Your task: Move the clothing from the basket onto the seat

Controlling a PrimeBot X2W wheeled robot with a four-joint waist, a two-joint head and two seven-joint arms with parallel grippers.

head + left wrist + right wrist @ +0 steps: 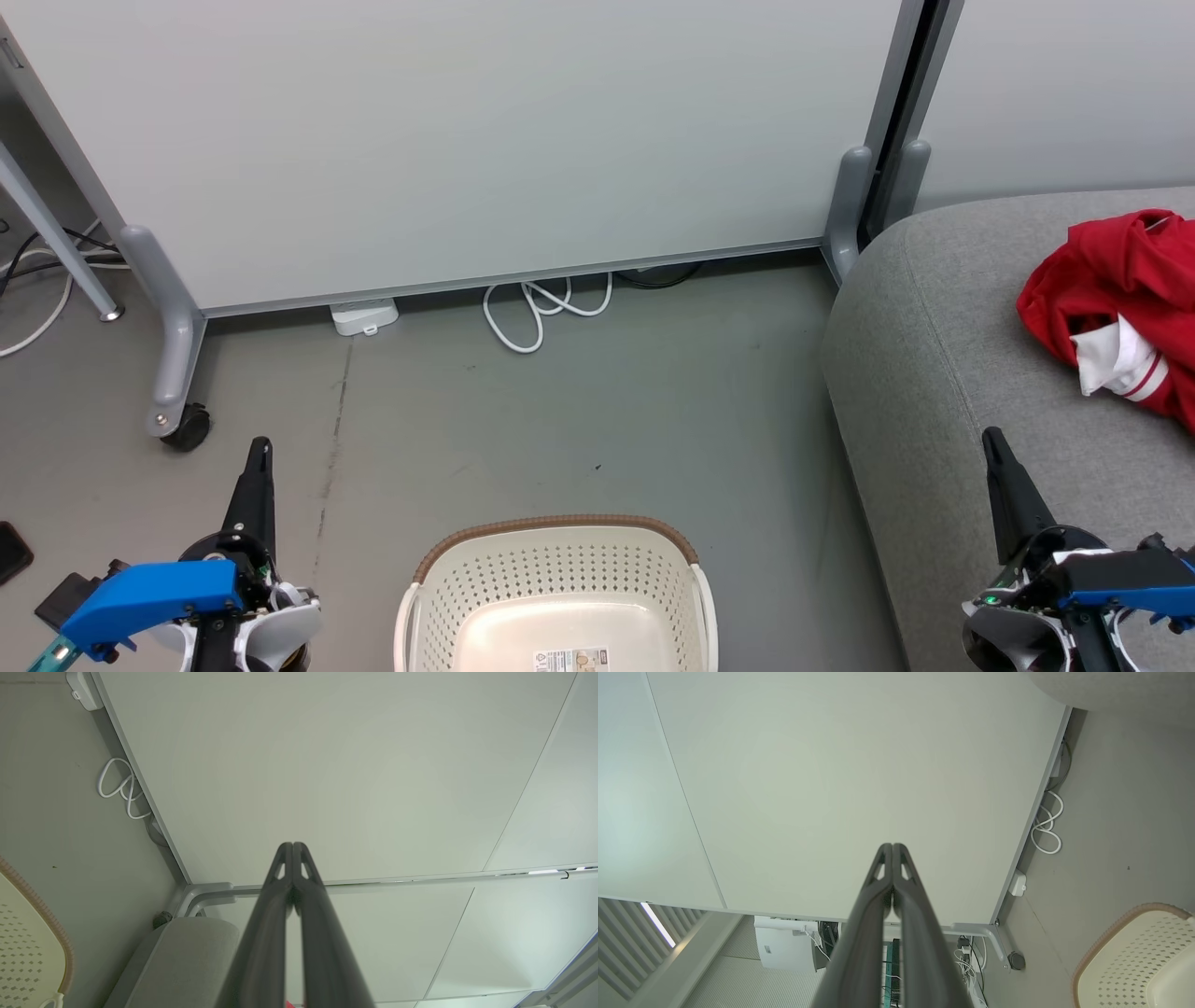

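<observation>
Red fabric is what you should check first: the clothing (1120, 289) lies in one crumpled heap on the grey seat (934, 373), at the far right of the head view, with a fold of white trim showing. The picture's right edge cuts the heap, so you cannot tell from here whether both garments are in it.

The basket (560, 569) stands on the floor (597, 411) at the near centre, just left of the seat's edge. The part of its inside that shows is bare, with the label (571, 660) plain on the bottom; its near end is cut off by the frame.

Your left gripper (260, 448) hovers over the floor left of the basket, and your right gripper (991, 437) hovers over the near part of the seat. In each wrist view the fingers (268, 933) are pressed together at the tips with nothing between them, and the same holds for the right arm's fingers (868, 933).

The heap lies far and to the right of the right gripper, running roughly near to far, and well apart from the left one. Should you need to tidy it, the right arm is the nearer. Judged from this, the move looks complete, or close to it.
</observation>
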